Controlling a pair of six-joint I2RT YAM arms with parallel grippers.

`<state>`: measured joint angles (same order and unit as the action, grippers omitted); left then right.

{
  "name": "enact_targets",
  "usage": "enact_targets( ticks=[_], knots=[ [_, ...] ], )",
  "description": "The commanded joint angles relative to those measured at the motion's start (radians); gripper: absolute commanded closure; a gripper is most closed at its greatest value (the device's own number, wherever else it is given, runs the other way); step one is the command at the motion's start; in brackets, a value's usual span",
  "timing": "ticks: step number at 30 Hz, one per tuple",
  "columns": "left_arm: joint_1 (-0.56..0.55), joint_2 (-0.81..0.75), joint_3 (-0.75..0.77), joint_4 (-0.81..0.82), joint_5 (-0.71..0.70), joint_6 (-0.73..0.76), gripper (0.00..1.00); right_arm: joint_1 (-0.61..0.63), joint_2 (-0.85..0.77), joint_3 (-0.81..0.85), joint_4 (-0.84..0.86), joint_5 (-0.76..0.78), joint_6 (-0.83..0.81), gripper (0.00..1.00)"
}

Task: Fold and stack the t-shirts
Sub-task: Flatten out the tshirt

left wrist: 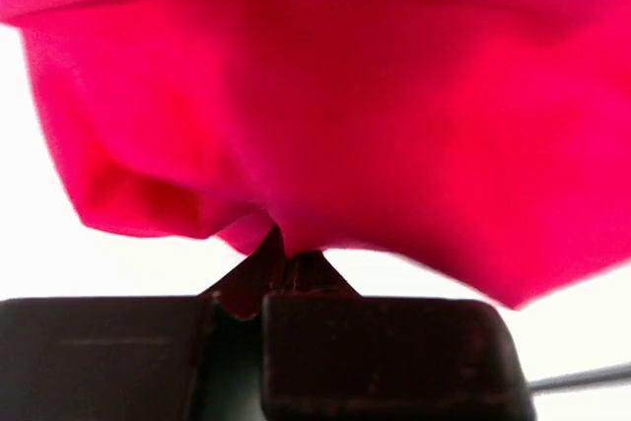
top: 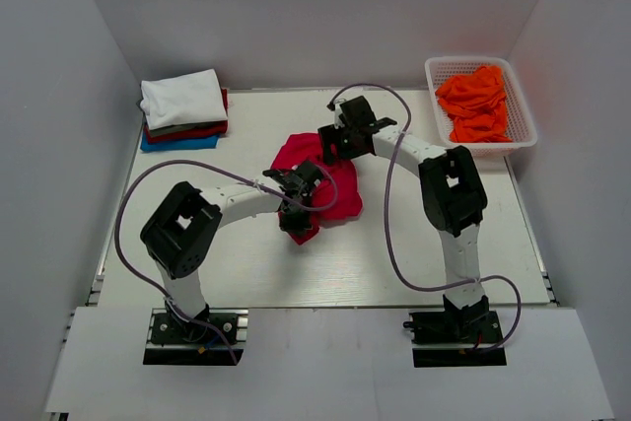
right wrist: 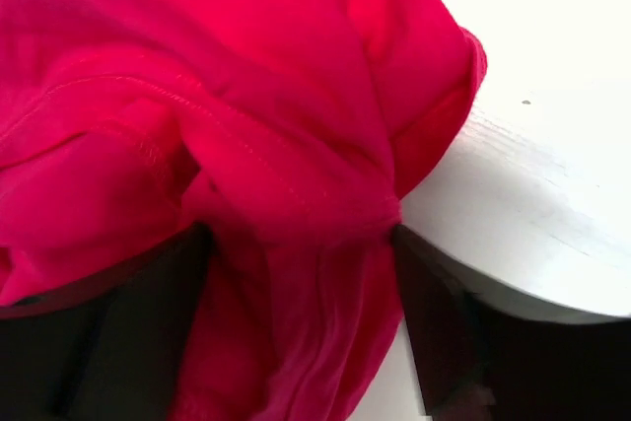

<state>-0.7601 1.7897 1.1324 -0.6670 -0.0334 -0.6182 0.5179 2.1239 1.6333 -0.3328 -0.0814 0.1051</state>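
Observation:
A crimson-red t-shirt lies crumpled in the middle of the table. My left gripper sits at its near left edge. In the left wrist view the jaws are pinched shut on a fold of the red cloth, which hangs over the camera. My right gripper is at the shirt's far edge. Its fingers stand wide open in the right wrist view, around a bunched part of the red shirt. Folded t-shirts are stacked at the back left, a white one on top of dark red and blue ones.
A white basket at the back right holds orange t-shirts. Grey walls close in the white table on three sides. Purple cables loop from both arms over the table.

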Motion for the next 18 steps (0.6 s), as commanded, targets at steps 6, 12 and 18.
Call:
enact_targets(
  ticks=[6,12,18],
  knots=[
    [0.01,-0.199,0.013,-0.104,-0.322,-0.077,1.0,-0.004,0.03,0.043,0.101,0.054,0.059,1.0],
    [0.019,-0.358,0.07,-0.155,-0.506,-0.135,1.0,-0.007,-0.152,-0.038,0.17,0.169,0.058,1.0],
    [0.019,-0.544,0.204,-0.233,-0.69,-0.146,1.0,-0.012,-0.419,-0.021,0.08,0.295,0.022,1.0]
  ],
)
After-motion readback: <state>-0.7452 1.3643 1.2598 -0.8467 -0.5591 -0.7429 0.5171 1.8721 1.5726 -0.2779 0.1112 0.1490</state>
